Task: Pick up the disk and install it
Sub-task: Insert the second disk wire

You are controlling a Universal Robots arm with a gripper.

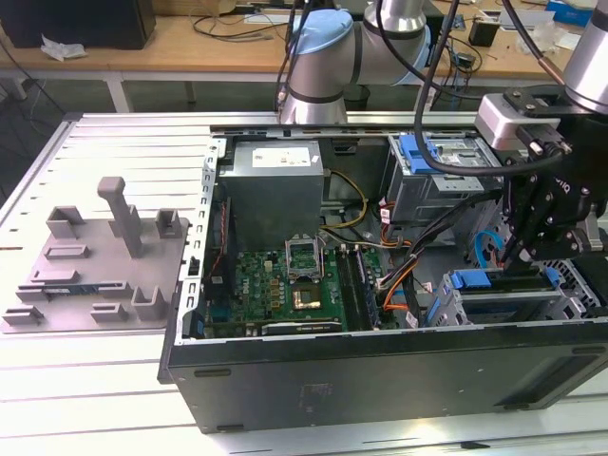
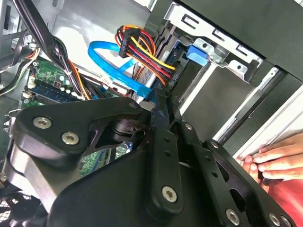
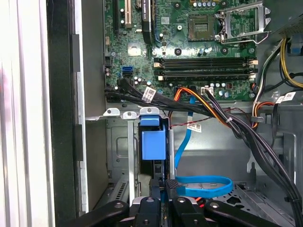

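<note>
The gripper (image 1: 521,255) hung low at the right of the exterior view, its black linkages over the drive cage (image 1: 503,304) in the lower right corner of the open computer case (image 1: 380,370); its jaws stood only slightly apart. The disk (image 3: 153,142) showed mostly as its blue plastic caddy end, a smooth block standing in the silver sheet-metal bay at lower centre of the first wrist view, its metal body largely hidden inside the cage; whether the gripper actually touched it was unclear. A flat blue data cable (image 3: 203,185) looped just beside it, and bundled black, orange and yellow wires (image 3: 227,123) crossed above. The green motherboard (image 1: 294,285) lay in the middle of the case. In the second wrist view, matte black bolted gripper plates blocked most of the lower frame, and a person's fingers (image 2: 277,158) appeared at the right edge. A grey plastic fixture plate (image 1: 95,275) with upright posts sat on the slatted table (image 1: 114,399) at the left of the exterior view.
</note>
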